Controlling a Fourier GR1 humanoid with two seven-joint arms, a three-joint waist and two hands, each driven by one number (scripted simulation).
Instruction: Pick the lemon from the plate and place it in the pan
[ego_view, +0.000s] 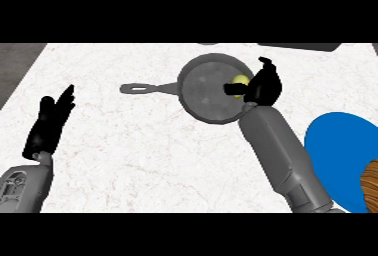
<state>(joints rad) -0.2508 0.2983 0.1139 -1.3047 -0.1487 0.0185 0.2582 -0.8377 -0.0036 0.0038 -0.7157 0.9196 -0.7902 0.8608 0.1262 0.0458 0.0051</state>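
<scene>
A grey pan (207, 92) lies at the counter's far middle, its handle (140, 88) pointing left. The yellow lemon (240, 79) shows over the pan's right part, tucked against my right hand (266, 86). That hand's thumb sticks out across the lemon and its fingers curl above it, hiding much of the fruit. I cannot tell whether the lemon touches the pan's floor. The blue plate (336, 150) lies at the right edge, beside my right forearm. My left hand (50, 125) rests open at the left, fingers up.
A brown striped object (369, 185) sits on the plate's right part, cut off by the view's edge. A dark object (303, 46) lies along the far edge. Pale marbled counter (148, 150) spreads between the two arms.
</scene>
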